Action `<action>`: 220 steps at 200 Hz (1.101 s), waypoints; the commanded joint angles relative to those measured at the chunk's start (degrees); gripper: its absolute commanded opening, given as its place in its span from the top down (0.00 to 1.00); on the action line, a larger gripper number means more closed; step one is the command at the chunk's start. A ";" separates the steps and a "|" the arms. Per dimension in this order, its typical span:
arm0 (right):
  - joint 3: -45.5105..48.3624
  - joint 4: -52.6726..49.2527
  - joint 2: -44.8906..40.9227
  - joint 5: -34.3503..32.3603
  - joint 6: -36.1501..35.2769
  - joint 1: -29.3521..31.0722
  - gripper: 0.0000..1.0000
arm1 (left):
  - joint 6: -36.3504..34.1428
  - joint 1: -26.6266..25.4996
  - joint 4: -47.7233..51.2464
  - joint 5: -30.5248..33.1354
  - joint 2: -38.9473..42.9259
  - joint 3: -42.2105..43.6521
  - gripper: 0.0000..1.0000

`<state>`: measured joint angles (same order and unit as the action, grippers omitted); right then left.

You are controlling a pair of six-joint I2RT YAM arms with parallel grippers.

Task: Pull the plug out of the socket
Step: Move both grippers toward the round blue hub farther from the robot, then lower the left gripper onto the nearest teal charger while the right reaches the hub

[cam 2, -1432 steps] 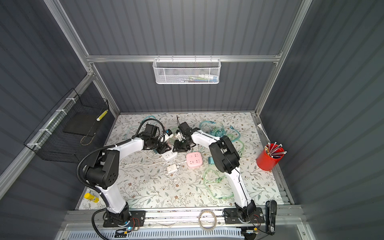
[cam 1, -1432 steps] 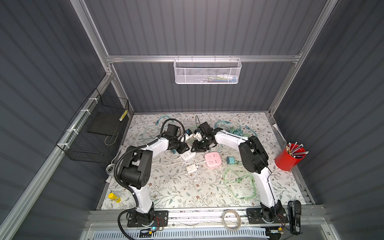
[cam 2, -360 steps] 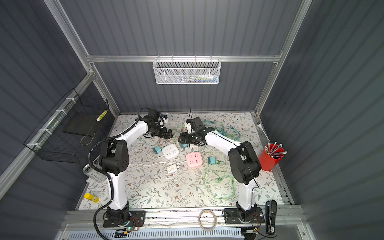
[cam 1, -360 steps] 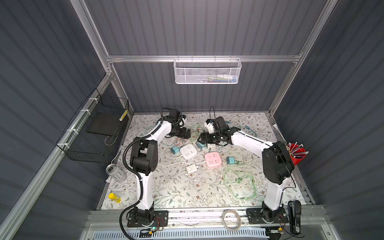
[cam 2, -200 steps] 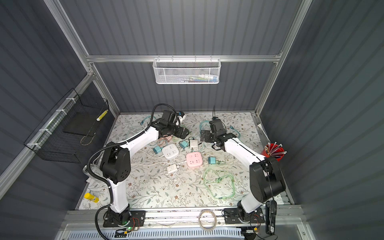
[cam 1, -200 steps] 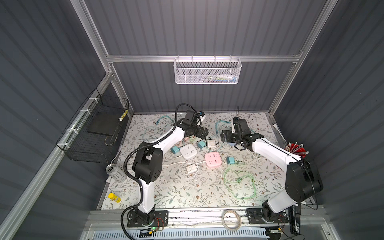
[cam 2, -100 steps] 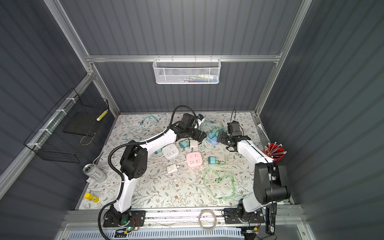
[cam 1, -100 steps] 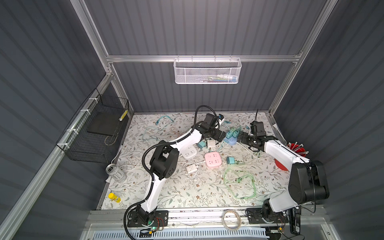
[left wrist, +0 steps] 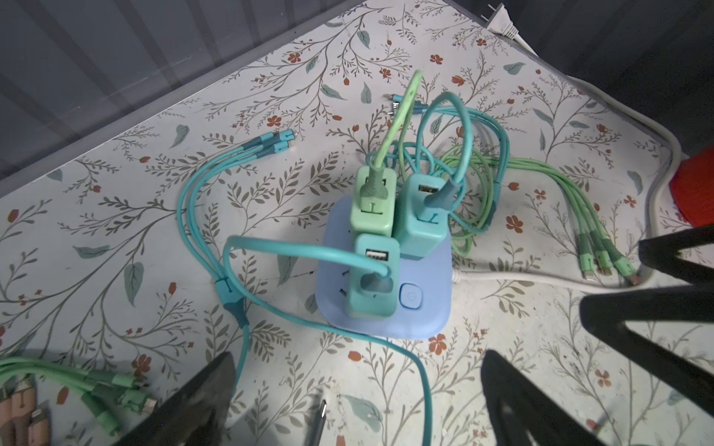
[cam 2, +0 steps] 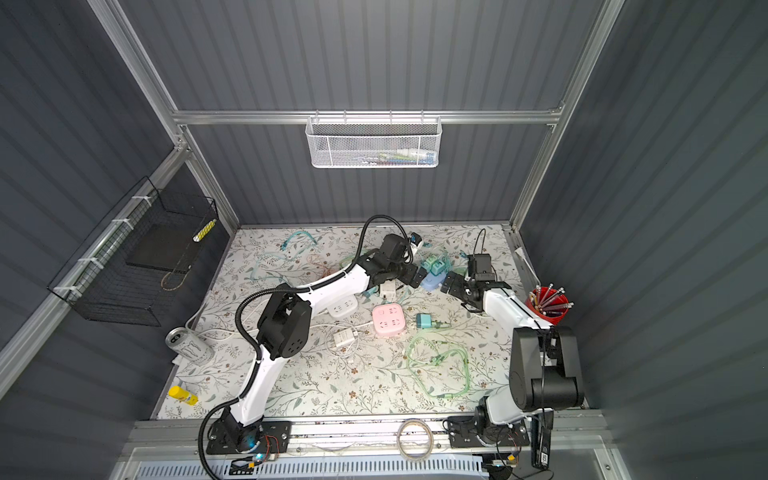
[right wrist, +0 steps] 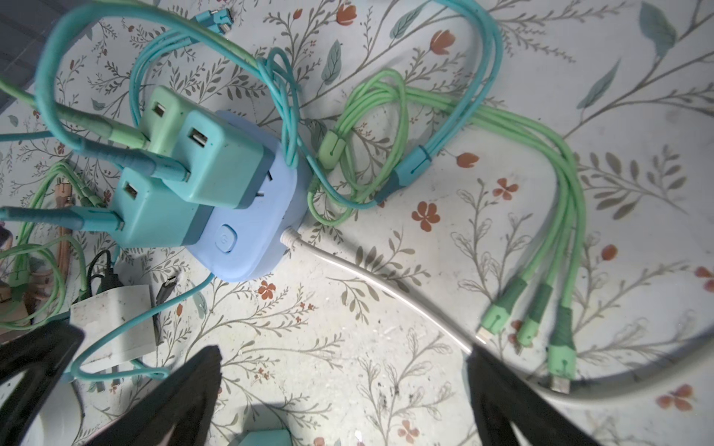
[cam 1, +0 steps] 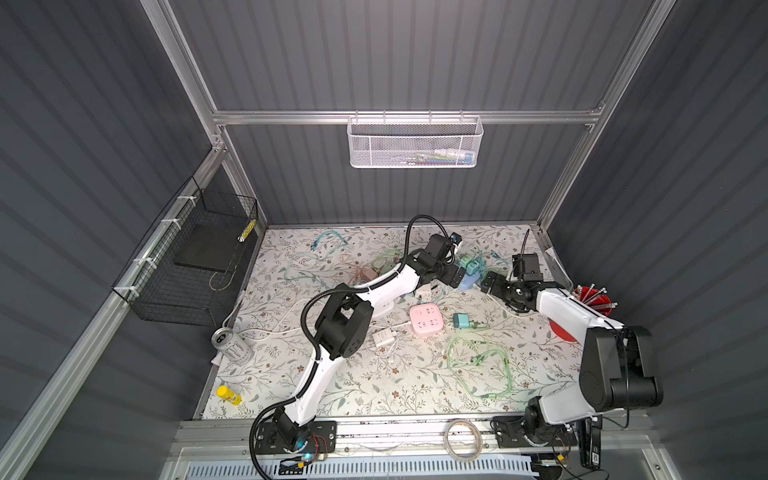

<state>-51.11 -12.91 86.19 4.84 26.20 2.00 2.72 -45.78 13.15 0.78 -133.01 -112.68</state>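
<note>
Both arms had swung across to the blue socket (cam 1: pixel 467 284) near the table's back. The left gripper (cam 1: pixel 455 275) and right gripper (cam 1: pixel 489 283) flanked it, jaws spread wide and empty. Its teal plugs (left wrist: pixel 419 220) sat fully seated, so no pull had begun.

Bench (cam 1: pixel 374 386) with white floral-print covering, grey leaves and small red flowers. Dark grey ribbed wall panels (cam 1: pixel 395 54) rise on three sides of bench. Silver aluminium posts (cam 1: pixel 566 172) stand at bench rear corners. Horizontal silver aluminium rail (cam 1: pixel 291 117) spans rear wall above bench. White wire-mesh basket (cam 1: pixel 413 143) hangs from that rail. Black wire basket (cam 1: pixel 187 270) fixed to wall left of bench. Aluminium base rail (cam 1: pixel 395 432) runs along bench front edge. Light even, soft shadows on bench.
</note>
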 commanded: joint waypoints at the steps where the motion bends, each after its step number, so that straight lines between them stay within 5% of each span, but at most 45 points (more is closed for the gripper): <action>1: 1.27 0.86 -1.18 2.04 0.07 -1.30 0.01 | 2.70 -0.27 -1.05 2.73 -2.43 -2.63 0.01; 144: 3.47 3.66 0.37 7.90 -0.14 -4.46 0.01 | 2.08 -1.69 -0.34 5.70 -10.75 -11.07 0.05; 220: 2.47 3.74 1.90 9.05 -0.44 -4.90 0.01 | 0.36 -2.62 2.82 5.67 -14.28 -15.97 0.35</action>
<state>-48.23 -9.47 86.78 12.91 26.13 -2.57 4.54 -47.94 14.33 6.46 -146.26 -126.50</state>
